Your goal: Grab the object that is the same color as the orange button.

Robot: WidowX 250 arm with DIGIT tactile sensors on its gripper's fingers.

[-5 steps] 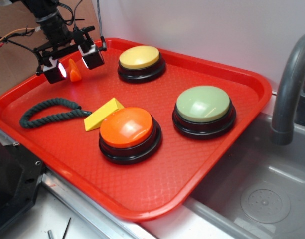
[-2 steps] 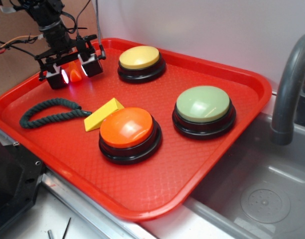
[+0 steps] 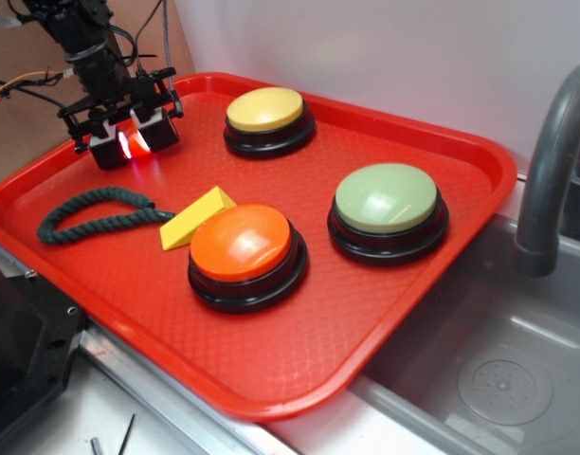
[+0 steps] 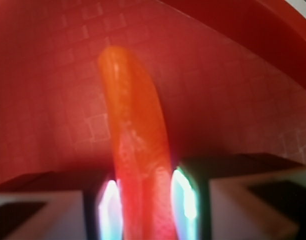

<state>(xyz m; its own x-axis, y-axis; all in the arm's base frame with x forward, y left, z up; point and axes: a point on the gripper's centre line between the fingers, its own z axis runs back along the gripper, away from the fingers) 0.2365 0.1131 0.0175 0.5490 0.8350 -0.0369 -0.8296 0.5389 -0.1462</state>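
The orange button (image 3: 241, 244), a large dome on a black base, sits at the front middle of the red tray (image 3: 299, 360). My gripper (image 3: 130, 143) is at the tray's back left corner, low on the tray floor. Its jaws are closed in on the tiny orange cone-like piece (image 3: 127, 145), of which only a sliver shows between them. In the wrist view the orange piece (image 4: 135, 150) fills the gap between the two lit pads (image 4: 184, 197), its tip pointing away over the tray floor.
A yellow wedge block (image 3: 195, 218) and a dark green rope loop (image 3: 91, 210) lie left of the orange button. A yellow-topped button (image 3: 265, 112) stands at the back, a pale green-topped button (image 3: 386, 201) to the right. A grey faucet (image 3: 553, 161) and sink (image 3: 498, 379) lie right of the tray.
The jaws stood wide on either side of the orange piece a second ago. They have since closed in on it, and the gripper has dropped slightly and shifted a little left.
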